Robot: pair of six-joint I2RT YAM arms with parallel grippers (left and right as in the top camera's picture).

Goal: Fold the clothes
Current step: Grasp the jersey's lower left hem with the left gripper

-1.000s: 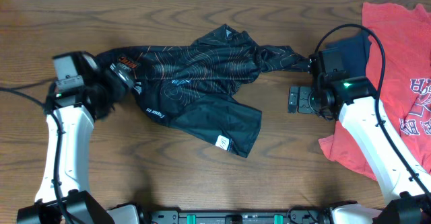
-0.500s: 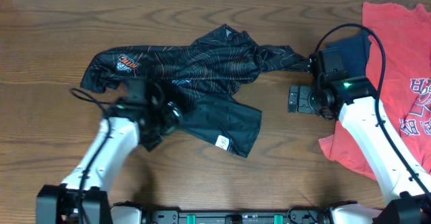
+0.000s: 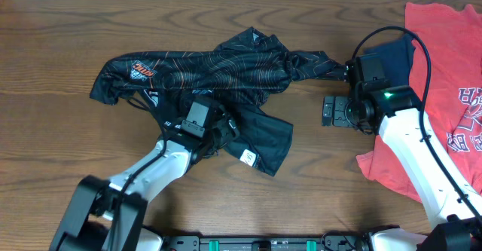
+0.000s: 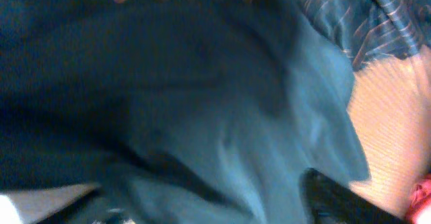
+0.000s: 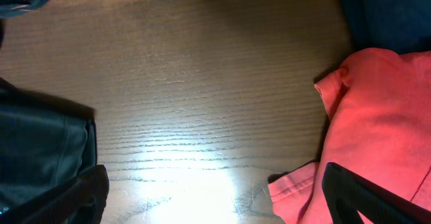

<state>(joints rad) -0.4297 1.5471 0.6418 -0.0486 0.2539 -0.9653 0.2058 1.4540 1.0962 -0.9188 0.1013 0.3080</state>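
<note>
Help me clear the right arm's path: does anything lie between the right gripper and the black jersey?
Nothing visible does. Only bare table separates the right gripper from the black jersey; the red T-shirt and the navy garment lie on the gripper's other side, away from the jersey.

The left arm point(image 3: 151, 172) and right arm point(image 3: 410, 142) have white link covers and black joint housings. The right gripper point(image 3: 331, 111) is black. A green indicator lamp point(image 3: 388, 95) is lit on the right wrist. A black cable point(image 3: 392, 29) loops from the wrist housing along the arm.
</note>
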